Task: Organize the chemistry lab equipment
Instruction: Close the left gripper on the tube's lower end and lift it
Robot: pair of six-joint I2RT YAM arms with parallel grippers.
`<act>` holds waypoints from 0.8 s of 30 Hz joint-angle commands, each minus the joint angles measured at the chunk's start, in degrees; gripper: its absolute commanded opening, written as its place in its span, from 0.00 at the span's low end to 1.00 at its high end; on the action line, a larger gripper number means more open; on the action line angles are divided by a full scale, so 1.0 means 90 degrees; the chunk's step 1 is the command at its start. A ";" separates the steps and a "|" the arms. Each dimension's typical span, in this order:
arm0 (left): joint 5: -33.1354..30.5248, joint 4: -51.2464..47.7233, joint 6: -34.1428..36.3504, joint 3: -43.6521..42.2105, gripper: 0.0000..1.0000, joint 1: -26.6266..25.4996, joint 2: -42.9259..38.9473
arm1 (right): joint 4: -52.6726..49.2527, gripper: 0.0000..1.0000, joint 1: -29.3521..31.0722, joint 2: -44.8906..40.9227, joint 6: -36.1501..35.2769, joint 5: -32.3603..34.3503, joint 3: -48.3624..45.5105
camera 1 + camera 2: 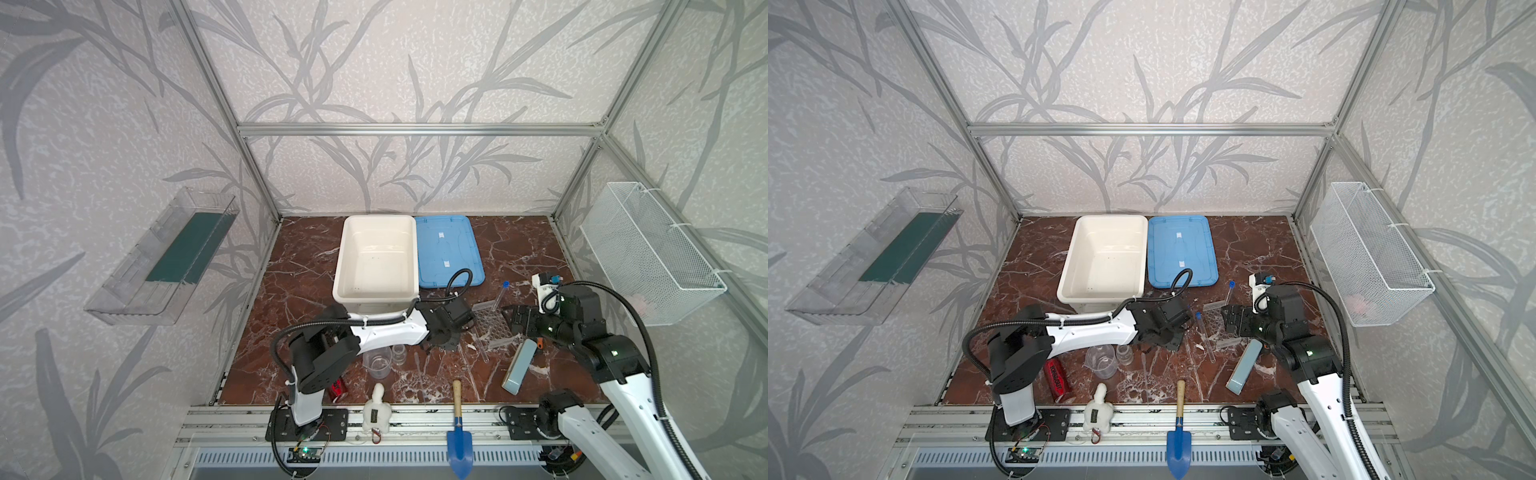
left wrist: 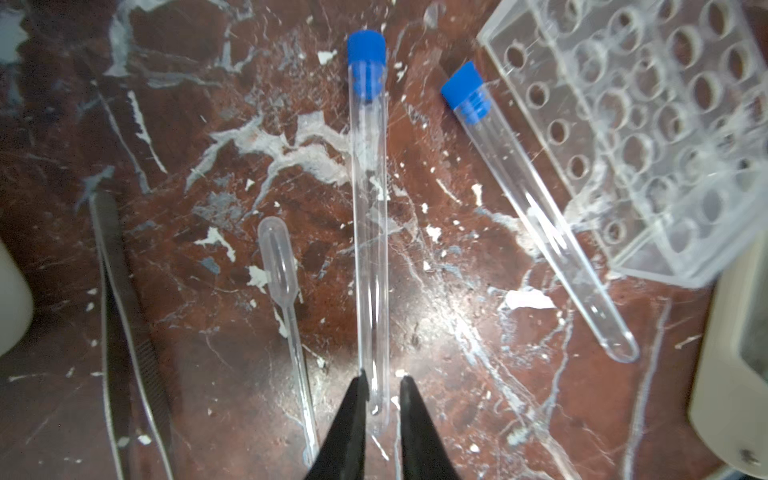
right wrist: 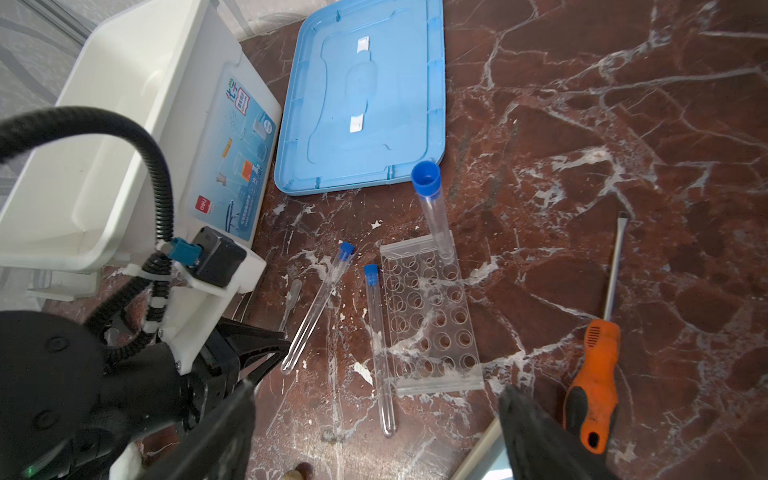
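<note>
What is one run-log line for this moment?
left gripper: straddles round end of lying tube, grip unclear | right gripper: open, empty, by rack | rack: holds one upright tube

The tabletop (image 1: 299,266) is glossy red-brown stone with white veins, scuffed and flecked. The long clear tubes with blue caps (image 2: 370,216) are smooth and shiny, plastic or glass; the caps look matt. The clear perforated tube rack (image 2: 648,124) looks like polished acrylic. The fingers (image 2: 349,424) are matt black plastic. In a top view, the white bin (image 1: 351,249) at 12 o'clock is smooth plastic. The trowel (image 1: 457,424) at 6 o'clock has a bare wooden handle and a blue-painted blade.
</note>
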 commanded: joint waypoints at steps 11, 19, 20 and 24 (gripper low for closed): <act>0.0037 -0.0488 0.0294 0.0517 0.43 0.0129 0.0686 | 0.0059 0.90 -0.0011 0.0035 -0.0085 -0.0029 0.0099; 0.0021 -0.0715 0.0189 0.0762 0.39 0.0134 0.0940 | 0.0048 0.89 -0.0011 0.0015 -0.0171 -0.0067 0.0055; 0.0009 -0.0956 0.0175 0.0910 0.36 0.0142 0.1026 | 0.0047 0.89 -0.0011 0.0027 -0.0168 -0.0067 0.0063; 0.0018 -0.2172 0.0111 0.1590 0.32 0.0070 0.1402 | 0.0016 0.87 -0.0011 0.0042 -0.0192 -0.0009 0.0094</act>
